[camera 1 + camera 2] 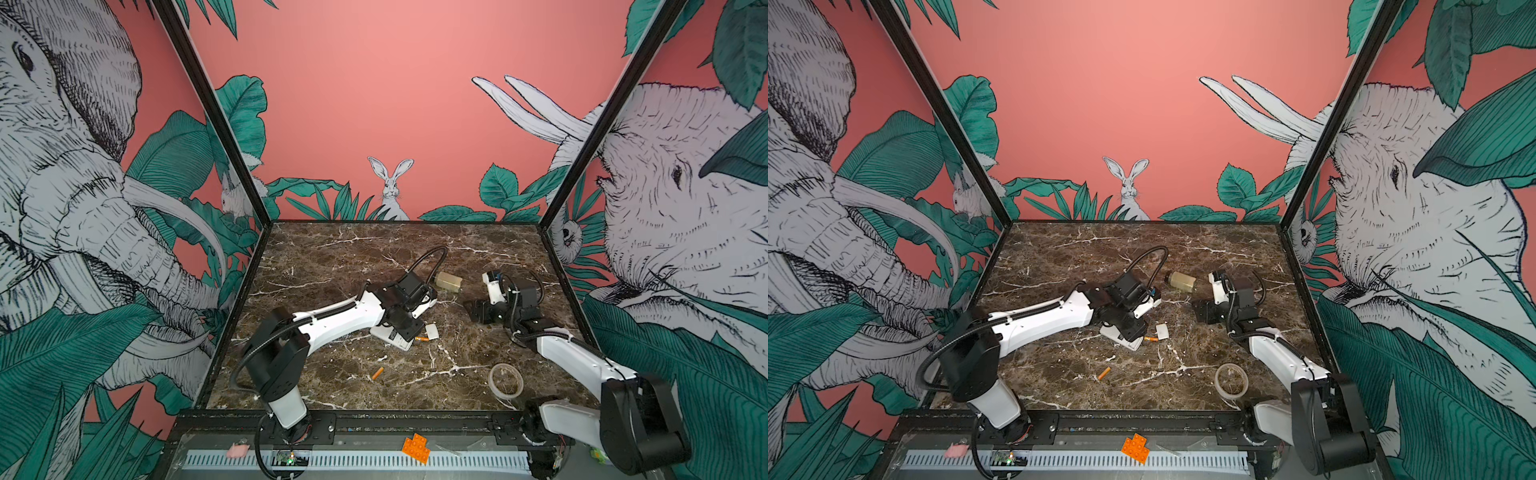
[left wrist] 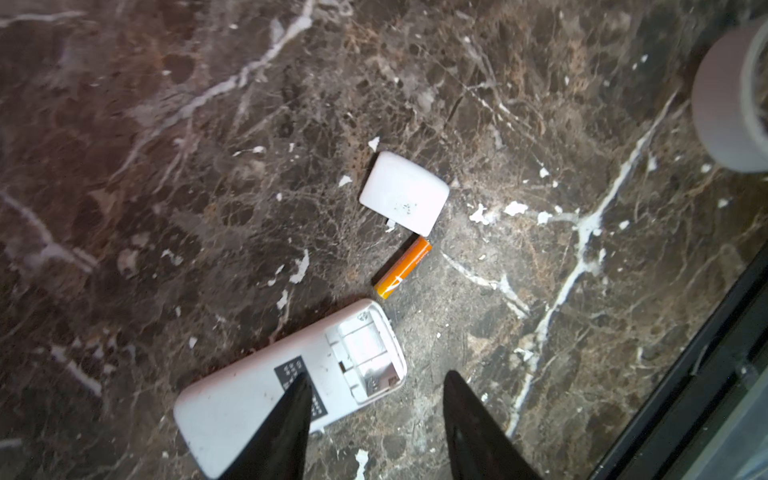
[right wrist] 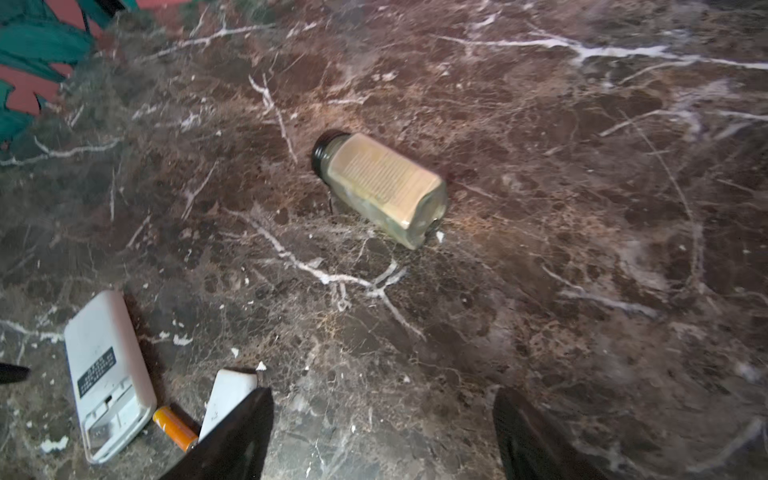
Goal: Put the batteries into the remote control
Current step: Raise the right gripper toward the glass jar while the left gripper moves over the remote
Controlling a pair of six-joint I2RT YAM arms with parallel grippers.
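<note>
Nearest, on the front rail outside the table, a flat orange studded toy brick (image 1: 415,448); on the dark brown marble-pattern tabletop (image 1: 332,257), front right, a clear roll of sticky tape (image 1: 505,380); left of it at approx the same depth, one small orange cylindrical battery (image 1: 377,372) lies alone, apart from everything else; farther in, approx mid-table, the small oblong white-backed remote control (image 2: 249,399) lies face down, black label up, battery cmpt uncovered at the end that points right in both top views; the second orange battery (image 2: 403,268) lies on the table just beside that open end, not in the cmpt; just past its other end, the small white rectangular plastic cover (image 2: 405,193), flat on the table; left gripper (image 2: 378,374) hangs over the remote's open end, black fingers parted partway, nothing held btwn them, one finger (image 2: 291,415) in front of the label in the wrist view; whether it touches the remote, can't tell; right gripper (image 3: 384,392) is right of the cover, above bare table, fingers spread wide, holding nothing; farthest, beyond both grippers, a pale beige square-sided bottle (image 3: 382,187) w/ dark screw neck, lying on its side.
</note>
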